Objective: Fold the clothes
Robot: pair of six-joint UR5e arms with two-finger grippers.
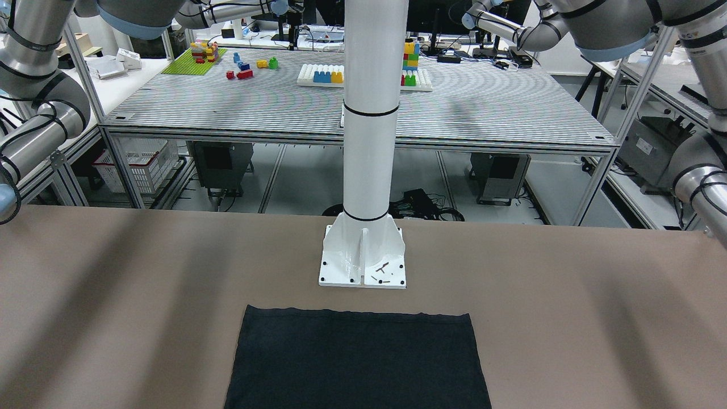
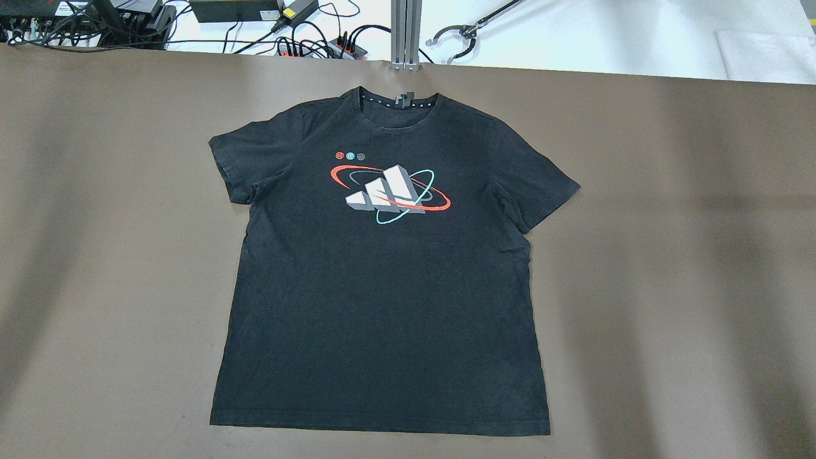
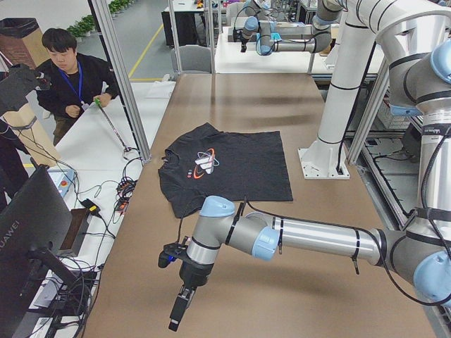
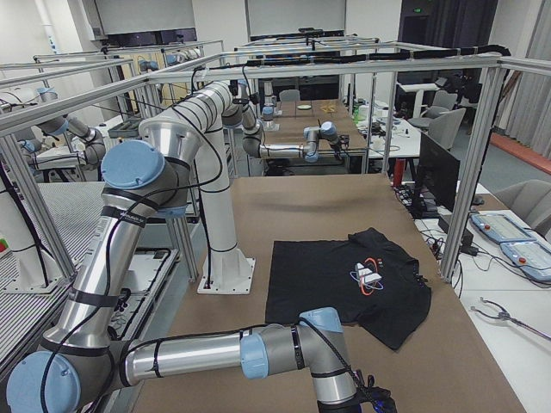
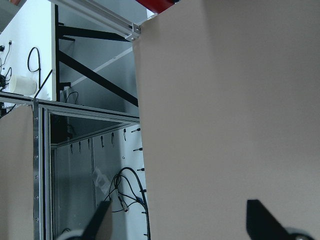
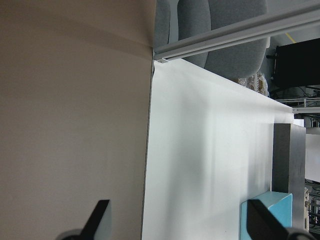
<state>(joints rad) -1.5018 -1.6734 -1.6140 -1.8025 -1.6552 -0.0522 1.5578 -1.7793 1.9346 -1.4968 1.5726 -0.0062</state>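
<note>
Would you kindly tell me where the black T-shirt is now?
The T-shirt lies flat at the middle of the table in the overhead view, its hem nearest the white pillar.

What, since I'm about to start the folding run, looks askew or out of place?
Little. The black T-shirt lies flat, print up, with small creases under one sleeve. A few small dark loose bits, maybe screws, lie on the white pillar's base plate.
</note>
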